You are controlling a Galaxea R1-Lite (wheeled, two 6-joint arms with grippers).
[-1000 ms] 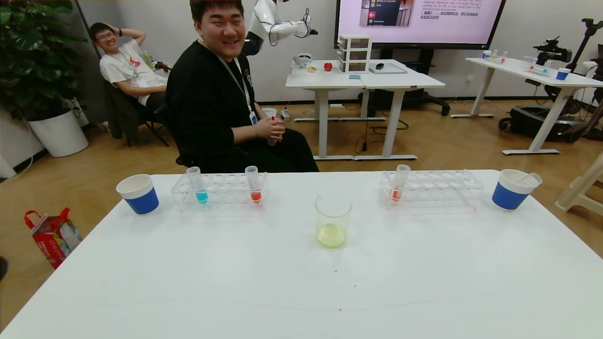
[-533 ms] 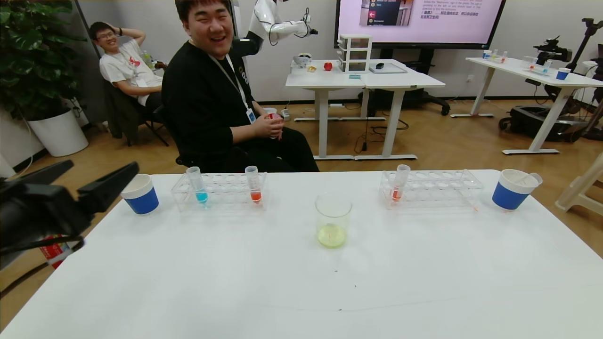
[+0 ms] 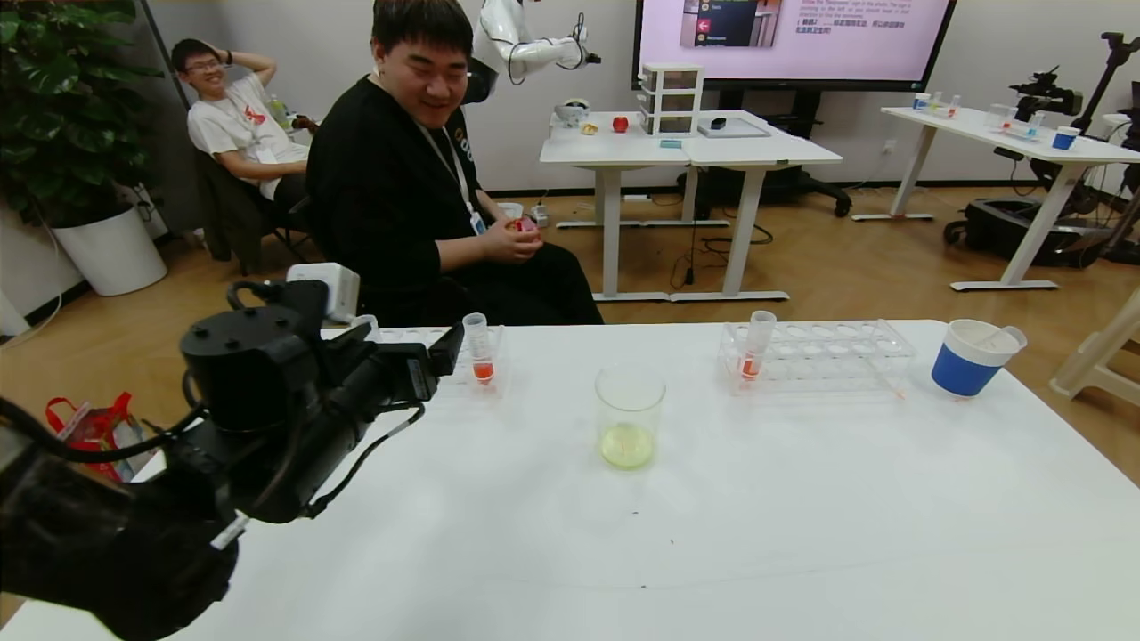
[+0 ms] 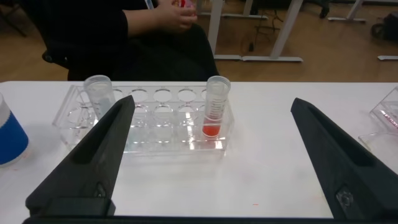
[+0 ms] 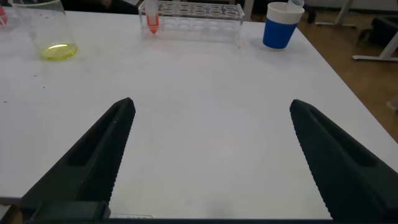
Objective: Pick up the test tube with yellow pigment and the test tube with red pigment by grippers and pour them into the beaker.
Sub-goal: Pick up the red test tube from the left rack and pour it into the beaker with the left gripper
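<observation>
The beaker (image 3: 630, 414) stands mid-table with pale yellow liquid in its bottom; it also shows in the right wrist view (image 5: 45, 31). One red-pigment test tube (image 3: 481, 349) stands upright at the right end of the left rack (image 4: 155, 121). My left gripper (image 3: 426, 354) is open and empty, short of that rack. In the left wrist view the gripper (image 4: 212, 102) frames the red tube (image 4: 216, 107) without touching it. A second red tube (image 3: 755, 345) stands in the right rack (image 3: 828, 352). No tube with yellow liquid shows. My right gripper (image 5: 212, 103) is open and empty over bare table.
A blue paper cup (image 3: 971, 358) with a clear tube leaning in it stands at the far right. Another blue cup (image 4: 9, 134) is left of the left rack. A clear tube (image 4: 98, 93) stands at the rack's left end, its liquid hidden. A seated man is behind the table.
My left arm has come in from the left and forward to the left rack. It now hides the blue tube and the left cup in the head view.
</observation>
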